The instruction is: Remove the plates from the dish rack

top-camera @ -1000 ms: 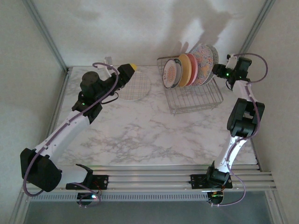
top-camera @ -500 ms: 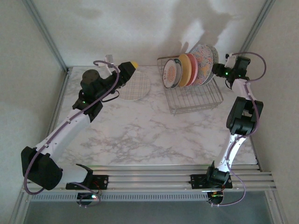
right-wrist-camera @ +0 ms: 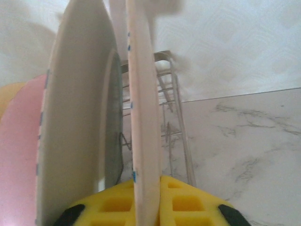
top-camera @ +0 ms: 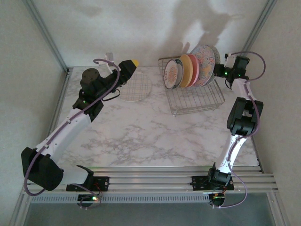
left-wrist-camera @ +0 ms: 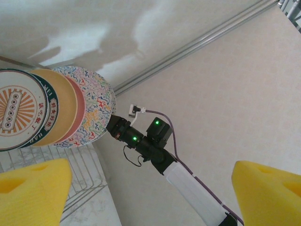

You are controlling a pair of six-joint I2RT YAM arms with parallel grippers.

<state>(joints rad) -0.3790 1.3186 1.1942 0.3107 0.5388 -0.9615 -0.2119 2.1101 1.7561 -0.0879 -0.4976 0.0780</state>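
Plates (top-camera: 188,70) upright in rack (top-camera: 197,101); right claw (right-wrist-camera: 146,200) clamps end plate (right-wrist-camera: 141,108)

In the right wrist view, the rear plate (right-wrist-camera: 143,117) pinched in the right gripper (right-wrist-camera: 146,207) is blurred and runs off the top edge, so its pattern cannot be read. From above, the floral plate (top-camera: 203,63) hides most of it. The left wrist view cuts off the orange-motif plate (left-wrist-camera: 16,110) and the rack (left-wrist-camera: 84,174) at its left edge.

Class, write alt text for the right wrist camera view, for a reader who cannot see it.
The right pincer, with yellow pads, is shut on the rim of an edge-on plate standing in the wire dish rack. Left of it stand a pale plate and a pink plate; the marble table lies to the right.
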